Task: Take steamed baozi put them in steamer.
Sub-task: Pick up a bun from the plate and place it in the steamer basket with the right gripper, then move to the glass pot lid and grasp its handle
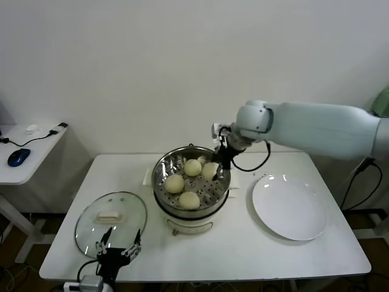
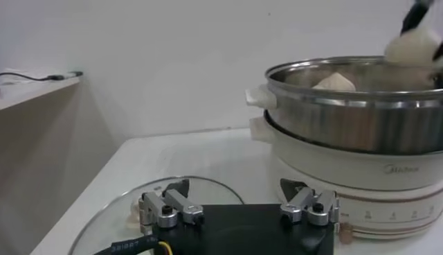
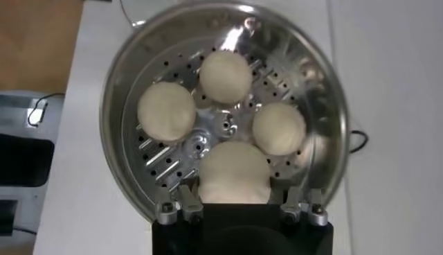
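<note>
Item: steamer (image 1: 191,210) at bench (image 1: 243,255) centre, 4 steamed baozi inside or over it.

3 steamed baozi (image 3: 166,111) rest apart on the perforated floor; the 4th baozi (image 3: 234,173) sits clenched in the right hand (image 1: 217,163) at the steamer's right rim, possibly not yet touching the floor. Left hand (image 2: 239,208) released, parked low over the glass lid (image 1: 111,224). White plate (image 1: 289,207) right of the steamer.

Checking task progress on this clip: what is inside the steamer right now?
The steamer holds four steamed baozi; three rest on its perforated floor, the fourth sits between the right gripper fingers. The floor beneath them is bare.
</note>
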Robot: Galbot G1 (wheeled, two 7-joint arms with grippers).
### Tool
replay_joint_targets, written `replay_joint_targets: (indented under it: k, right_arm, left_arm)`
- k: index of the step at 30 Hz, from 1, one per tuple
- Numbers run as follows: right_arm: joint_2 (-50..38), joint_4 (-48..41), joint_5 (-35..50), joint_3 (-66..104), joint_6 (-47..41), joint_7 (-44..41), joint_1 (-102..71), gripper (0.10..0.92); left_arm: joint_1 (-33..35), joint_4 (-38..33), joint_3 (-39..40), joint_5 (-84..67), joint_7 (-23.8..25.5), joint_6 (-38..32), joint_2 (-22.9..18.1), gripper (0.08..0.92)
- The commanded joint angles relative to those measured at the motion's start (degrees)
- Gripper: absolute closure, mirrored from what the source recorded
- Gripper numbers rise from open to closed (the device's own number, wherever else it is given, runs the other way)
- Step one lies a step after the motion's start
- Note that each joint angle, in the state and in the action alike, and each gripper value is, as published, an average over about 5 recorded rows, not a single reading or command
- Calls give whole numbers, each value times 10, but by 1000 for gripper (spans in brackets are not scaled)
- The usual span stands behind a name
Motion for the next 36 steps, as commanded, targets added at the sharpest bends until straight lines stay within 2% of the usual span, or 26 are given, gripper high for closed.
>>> replay_joint_targets:
  k: [1, 7, 10, 15, 19, 21, 23, 28, 32, 36]
  right_arm:
    - [23, -32, -24, 12, -26, 28, -85, 338]
    - [31, -47, -30, 17, -21, 25, -81, 337]
    - [35, -51, -27, 20, -12, 9, -70, 311]
    - [32, -64, -13, 5, 42, -64, -19, 216]
    - [7, -85, 23, 24, 101, -132, 26, 203]
    - [-14, -101, 43, 63, 105, -129, 32, 203]
    - [-40, -118, 53, 130, 97, -76, 15, 203]
    - [-119, -142, 33, 322, 98, 148, -80, 203]
    - [-220, -105, 10, 478, 111, 241, -201, 203]
    - [-327, -53, 10, 644, 139, 318, -407, 203]
  left_arm:
    - [3, -3, 0, 0, 0, 0, 0, 177]
    - [-1, 1, 0, -1, 0, 1, 0, 177]
    - [-1, 1, 0, -2, 1, 2, 0, 177]
    - [-3, -1, 0, -2, 1, 3, 2, 177]
    - [-4, -4, -1, -2, 2, 6, 3, 177]
    - [-3, -6, -1, -2, 2, 7, 4, 177]
    - [-2, -8, -1, -2, 3, 7, 5, 177]
    - [-1, -12, -2, -4, 4, 7, 7, 177]
    - [-4, -15, -1, -10, 4, 0, 9, 177]
    - [-19, -16, -3, -11, 13, -11, 12, 177]
